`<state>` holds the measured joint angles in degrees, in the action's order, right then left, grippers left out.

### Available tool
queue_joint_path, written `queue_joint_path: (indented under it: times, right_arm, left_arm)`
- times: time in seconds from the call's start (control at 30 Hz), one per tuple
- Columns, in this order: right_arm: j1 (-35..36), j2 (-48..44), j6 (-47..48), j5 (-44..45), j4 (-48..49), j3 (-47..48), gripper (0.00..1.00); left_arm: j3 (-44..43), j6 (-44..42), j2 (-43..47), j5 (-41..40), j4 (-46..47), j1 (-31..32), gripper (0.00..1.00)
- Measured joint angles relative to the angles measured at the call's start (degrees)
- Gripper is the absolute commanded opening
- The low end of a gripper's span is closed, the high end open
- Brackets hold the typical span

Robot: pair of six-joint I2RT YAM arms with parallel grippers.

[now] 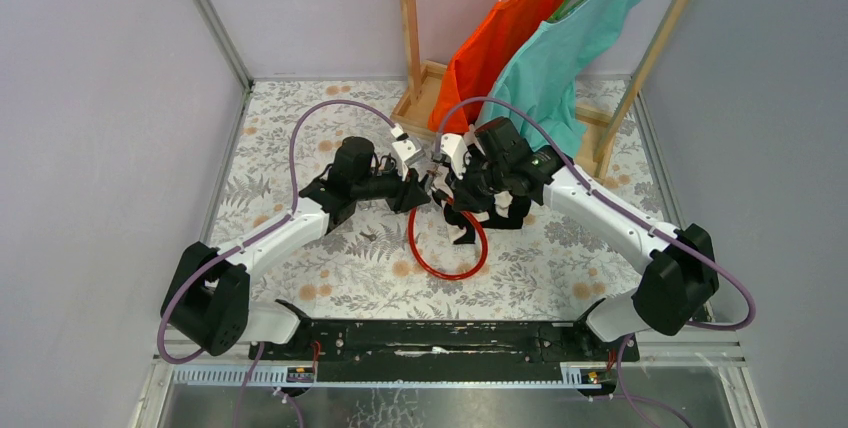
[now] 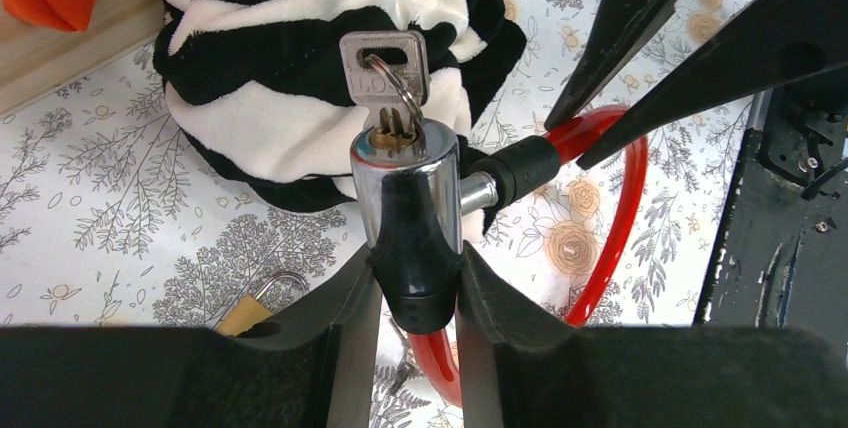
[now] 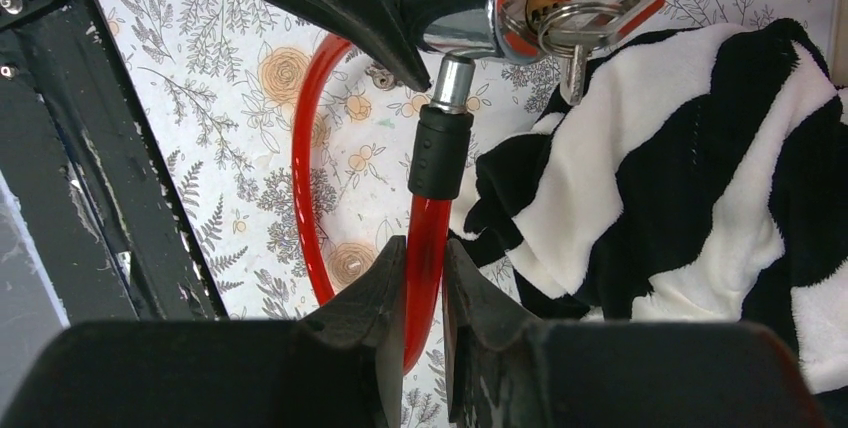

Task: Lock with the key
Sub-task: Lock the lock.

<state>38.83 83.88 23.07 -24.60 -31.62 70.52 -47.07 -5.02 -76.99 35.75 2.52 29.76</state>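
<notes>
Left gripper [image 2: 415,268] pinches the black lower end of the lock body [image 2: 405,188], one finger on each side. The key [image 2: 385,68] sits in the keyhole at the far, shiny end of this body, straight ahead of the left fingertips. Its long axis continues the line of the body, away from the gripper. Right gripper [image 3: 425,253] is pressed together on the red cable [image 3: 310,148], just behind the black sleeve [image 3: 440,153] that meets the side of the lock body. From the right fingertips the key lies ahead and to the right, crosswise to the cable. I judge the right gripper must release to turn it.
</notes>
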Motion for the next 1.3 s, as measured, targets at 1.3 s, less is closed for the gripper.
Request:
queue_joint_path:
  times: [1.3]
  right_arm:
    - [-1.51,-3.15,8.02,-2.34,-0.22,0.68,0.00]
  left_arm:
    - [-4.33,-6.75,1.11,2.89,-3.78,0.22,0.00]
